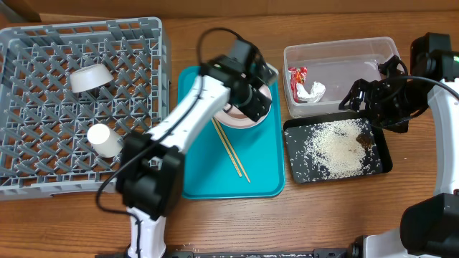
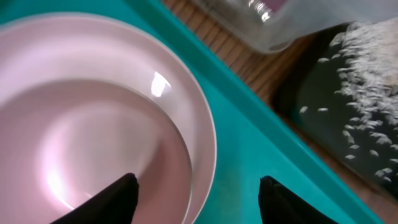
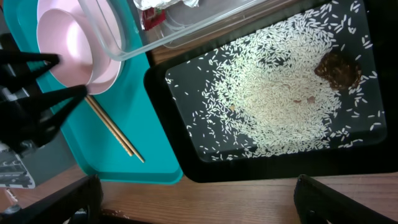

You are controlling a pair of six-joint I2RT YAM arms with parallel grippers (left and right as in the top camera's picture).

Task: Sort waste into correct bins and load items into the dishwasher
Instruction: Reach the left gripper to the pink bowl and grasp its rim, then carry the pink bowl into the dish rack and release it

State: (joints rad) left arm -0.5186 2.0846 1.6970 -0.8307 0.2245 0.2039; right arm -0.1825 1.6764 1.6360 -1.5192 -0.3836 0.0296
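Jaws gape on left gripper (image 2: 198,186) and right gripper (image 3: 198,186); two chopsticks (image 1: 231,150), one pink bowl (image 2: 93,143).

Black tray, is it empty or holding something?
Holding waste: white rice grains spread across the black tray, plus a brown scrap near its edge.

**Overhead view:** looks straight down on the surface (image 1: 215,222) from well above, taking in the grey rack (image 1: 86,27) and the teal tray (image 1: 265,165).

**Left wrist view:** very close, angled down over the pink bowl (image 2: 93,124), with its jaws at the lower edge. The blurred upper right corner is probably the black tray (image 2: 298,99).

**Right wrist view:** higher, facing down on that black tray, with its jaws at the bottom corners.

All three views share the teal tray, pink bowl and black tray.
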